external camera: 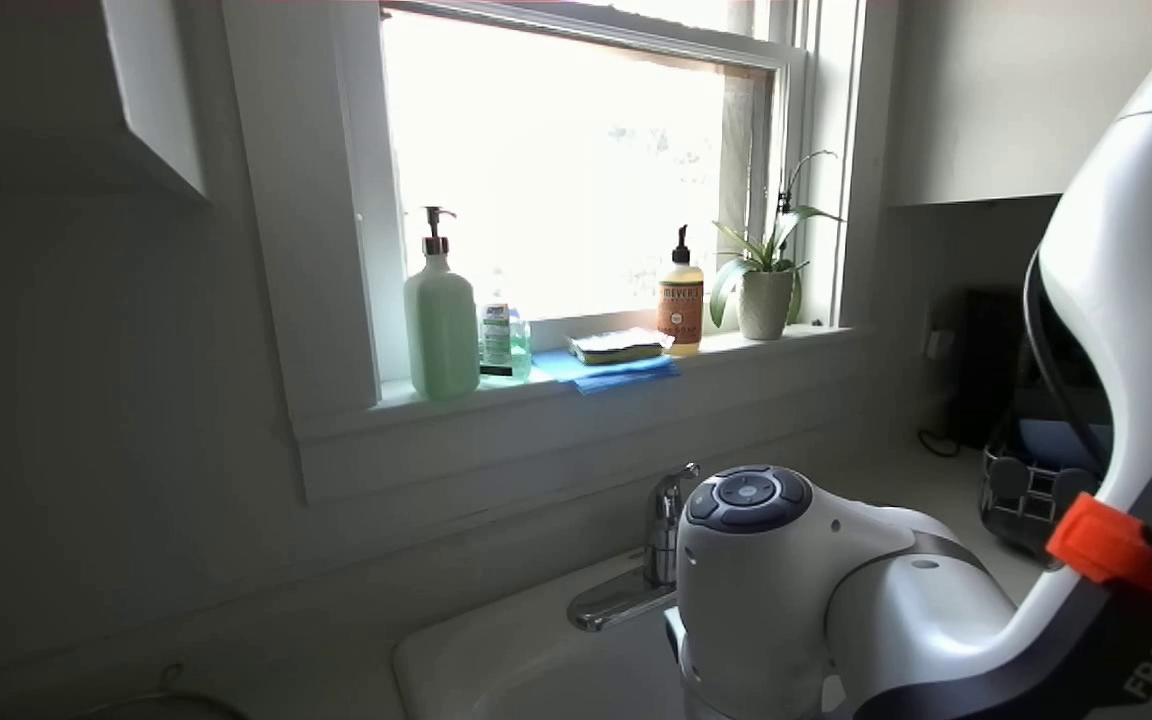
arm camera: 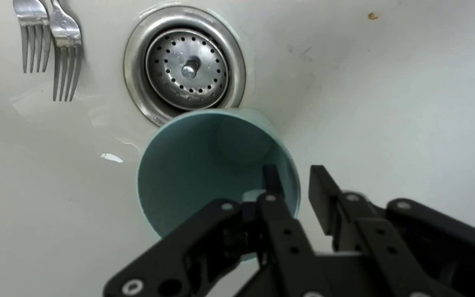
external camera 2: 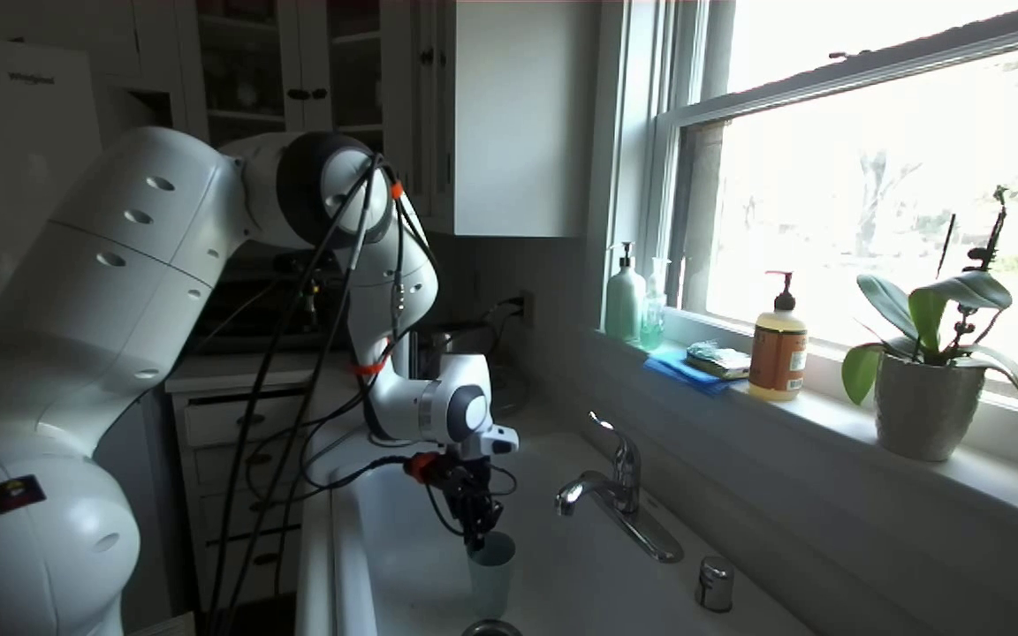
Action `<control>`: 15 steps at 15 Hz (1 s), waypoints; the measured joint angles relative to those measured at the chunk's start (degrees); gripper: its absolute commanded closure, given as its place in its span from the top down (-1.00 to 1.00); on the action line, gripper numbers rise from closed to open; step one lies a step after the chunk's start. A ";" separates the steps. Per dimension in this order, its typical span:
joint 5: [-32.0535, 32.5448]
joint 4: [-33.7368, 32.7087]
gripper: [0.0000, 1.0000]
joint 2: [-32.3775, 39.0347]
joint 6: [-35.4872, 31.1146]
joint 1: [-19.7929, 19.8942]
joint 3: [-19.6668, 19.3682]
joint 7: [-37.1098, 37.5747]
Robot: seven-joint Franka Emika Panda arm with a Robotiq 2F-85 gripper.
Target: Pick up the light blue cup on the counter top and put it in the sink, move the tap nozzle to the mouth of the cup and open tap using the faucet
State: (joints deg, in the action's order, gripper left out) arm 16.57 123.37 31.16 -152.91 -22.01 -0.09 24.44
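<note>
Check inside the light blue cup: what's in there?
One gripper finger sits within the rim of the light blue cup; the visible bottom looks bare. In the wrist view, the gripper covers the opening's lower right, hiding anything behind it.

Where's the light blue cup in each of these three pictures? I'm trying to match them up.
In an exterior view: the light blue cup stands near the bottom edge, about mid-width.
In the wrist view: the light blue cup is around the centre, mouth facing the camera, below the drain in the picture.
In an exterior view where the robot arm fills the lower right: not visible.
Shared landmark: the white sink, partly visible in all three.
</note>
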 measured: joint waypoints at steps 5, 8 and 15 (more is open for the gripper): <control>-1.83 0.01 0.81 -2.38 0.86 0.11 0.24 -0.35; -4.53 0.08 1.00 -6.83 6.30 0.78 1.55 -1.98; -2.77 -0.34 1.00 -19.16 21.29 4.11 1.71 -3.00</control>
State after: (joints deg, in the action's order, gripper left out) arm 13.80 123.03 12.00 -131.62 -17.90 1.61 21.43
